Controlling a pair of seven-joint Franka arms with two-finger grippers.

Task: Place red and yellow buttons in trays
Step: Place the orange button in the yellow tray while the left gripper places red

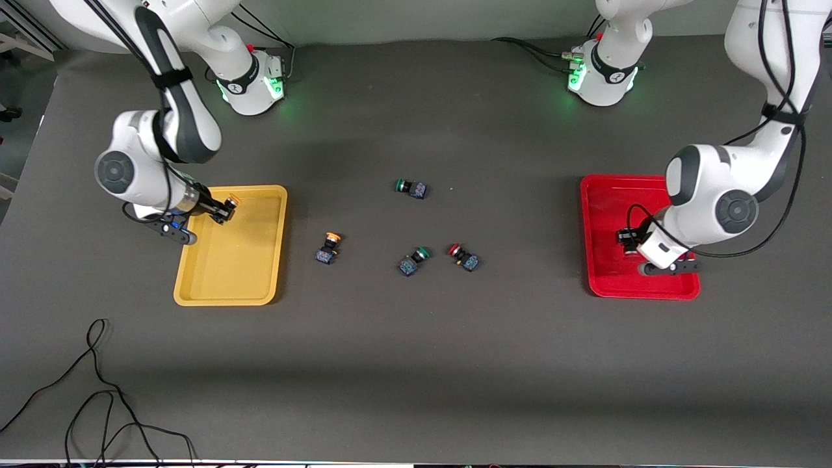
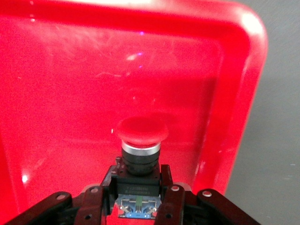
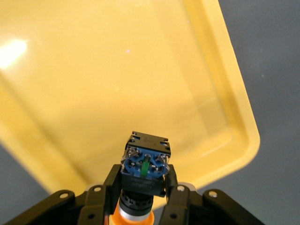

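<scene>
The left gripper is clamping a red-capped push-button switch over the shallow red plastic tray. The right gripper is clamping a yellow-orange-capped switch over the shallow yellow plastic tray, near its corner closest to the right arm's base.

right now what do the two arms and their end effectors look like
Both arms have glossy white rounded shells with dark grey joint bands and round grey caps at the wrist joints. Black cables run along the links, strapped on. The bases glow green. The left end effector and right end effector are black with two short bolted fingers.
</scene>
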